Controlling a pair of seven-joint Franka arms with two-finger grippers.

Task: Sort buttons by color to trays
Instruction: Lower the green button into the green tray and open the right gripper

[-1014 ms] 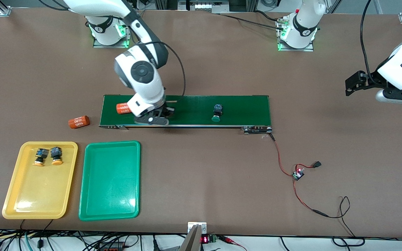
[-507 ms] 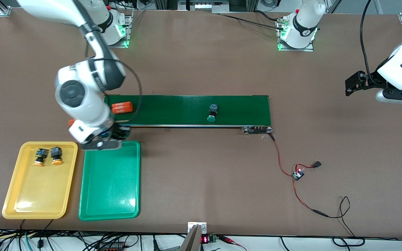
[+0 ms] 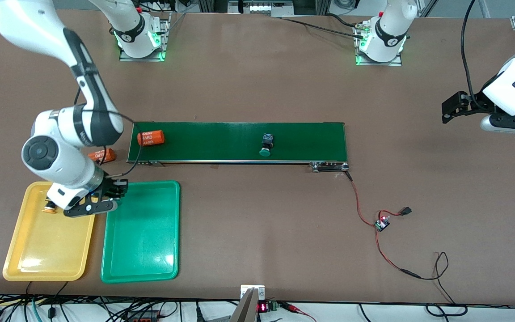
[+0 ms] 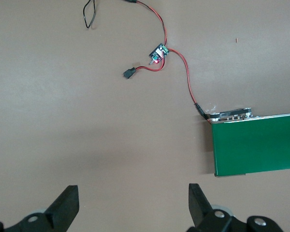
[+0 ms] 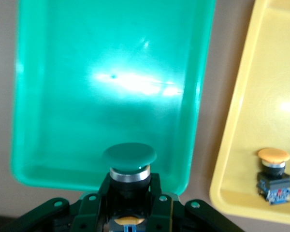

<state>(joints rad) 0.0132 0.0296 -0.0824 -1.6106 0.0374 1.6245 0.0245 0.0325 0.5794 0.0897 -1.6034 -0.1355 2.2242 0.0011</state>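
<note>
The shallow green plastic tray (image 3: 140,232) and the shallow yellow plastic tray (image 3: 43,243) lie side by side on the brown worktop (image 3: 262,232), nearest the front camera. The right pincer (image 3: 105,197) hangs over their adjoining rims, clamped on a green-capped push-button switch (image 5: 129,162). An orange-capped switch (image 5: 274,174) sits in the yellow tray. Farther off, another green-capped switch (image 3: 265,146) lies on the dark-green conveyor belt (image 3: 239,141). The left pincer (image 4: 133,205) waits spread wide over bare worktop.

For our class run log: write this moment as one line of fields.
right gripper: shut on green button, over green tray | left gripper: open, waiting | second green button: on belt
</note>
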